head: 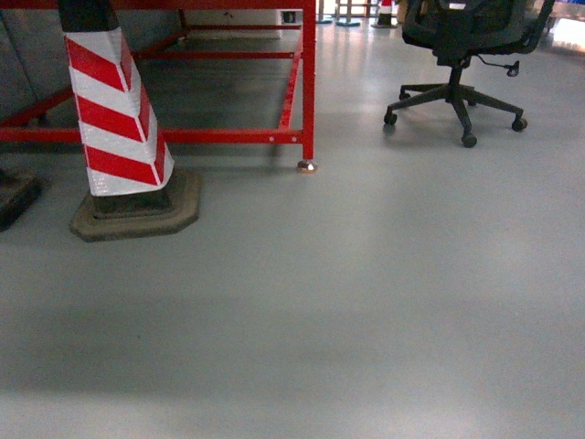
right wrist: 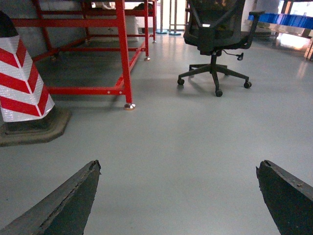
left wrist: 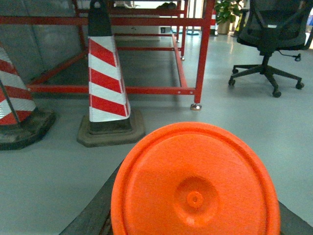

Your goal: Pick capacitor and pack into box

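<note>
The capacitor (left wrist: 195,191), an orange round body with a raised rim and a dimple in its centre, fills the lower half of the left wrist view, seen end-on. My left gripper (left wrist: 195,218) is shut on it, and dark fingers (left wrist: 93,215) show at both of its lower sides. In the right wrist view my right gripper (right wrist: 178,165) stands open over bare grey floor, its two dark fingertips (right wrist: 88,176) far apart with nothing between them. Neither gripper appears in the head view. The box is out of view.
A red-and-white striped cone (head: 117,110) on a dark base stands at the left, beside a red metal frame (head: 307,82). A black office chair (head: 457,55) is at the back right. A second cone (left wrist: 14,98) stands further left. Blue bins (right wrist: 288,19) lie far right.
</note>
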Motion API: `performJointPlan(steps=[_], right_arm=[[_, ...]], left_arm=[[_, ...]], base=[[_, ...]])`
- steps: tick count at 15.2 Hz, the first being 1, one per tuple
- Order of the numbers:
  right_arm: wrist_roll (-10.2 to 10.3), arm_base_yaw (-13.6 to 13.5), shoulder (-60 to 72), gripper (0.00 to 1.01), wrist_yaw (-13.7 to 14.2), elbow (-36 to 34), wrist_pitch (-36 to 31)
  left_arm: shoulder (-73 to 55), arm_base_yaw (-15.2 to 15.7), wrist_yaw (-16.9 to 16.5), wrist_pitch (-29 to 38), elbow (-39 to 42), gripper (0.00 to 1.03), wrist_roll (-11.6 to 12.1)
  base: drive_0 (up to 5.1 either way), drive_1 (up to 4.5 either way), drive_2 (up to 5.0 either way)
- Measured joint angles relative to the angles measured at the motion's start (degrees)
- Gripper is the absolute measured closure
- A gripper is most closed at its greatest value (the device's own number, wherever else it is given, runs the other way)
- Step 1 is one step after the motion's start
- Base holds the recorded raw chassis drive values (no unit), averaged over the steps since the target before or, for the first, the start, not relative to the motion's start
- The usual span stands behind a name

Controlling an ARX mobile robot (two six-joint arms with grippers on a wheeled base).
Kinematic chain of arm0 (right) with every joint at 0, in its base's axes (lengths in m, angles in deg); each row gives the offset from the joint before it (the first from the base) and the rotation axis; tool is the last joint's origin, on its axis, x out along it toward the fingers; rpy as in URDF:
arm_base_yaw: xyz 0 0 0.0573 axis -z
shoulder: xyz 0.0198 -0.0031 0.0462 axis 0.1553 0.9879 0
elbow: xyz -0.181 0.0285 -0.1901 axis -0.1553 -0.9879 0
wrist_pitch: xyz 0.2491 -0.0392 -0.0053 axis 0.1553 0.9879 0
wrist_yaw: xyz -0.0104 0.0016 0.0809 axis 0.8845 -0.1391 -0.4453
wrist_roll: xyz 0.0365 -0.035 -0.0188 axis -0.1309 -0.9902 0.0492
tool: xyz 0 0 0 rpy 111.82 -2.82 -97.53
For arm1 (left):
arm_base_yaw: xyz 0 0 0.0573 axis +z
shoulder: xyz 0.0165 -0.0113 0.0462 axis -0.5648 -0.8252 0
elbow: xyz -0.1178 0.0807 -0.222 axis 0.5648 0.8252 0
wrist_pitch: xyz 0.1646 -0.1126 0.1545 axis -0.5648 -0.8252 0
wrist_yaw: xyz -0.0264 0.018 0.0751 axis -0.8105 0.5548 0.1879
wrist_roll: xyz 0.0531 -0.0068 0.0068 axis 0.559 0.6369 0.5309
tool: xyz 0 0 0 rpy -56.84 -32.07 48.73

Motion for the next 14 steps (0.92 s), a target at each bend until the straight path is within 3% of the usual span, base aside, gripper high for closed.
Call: performJointPlan(steps=[14], right_arm=[[0.0,0.0,0.0,0.03,0.0,0.0,-0.1]], left_arm=[[0.0,0.0,-0.1,0.1,0.0,0.59,0.0]], base=[[-5.0,2.4,2.4]])
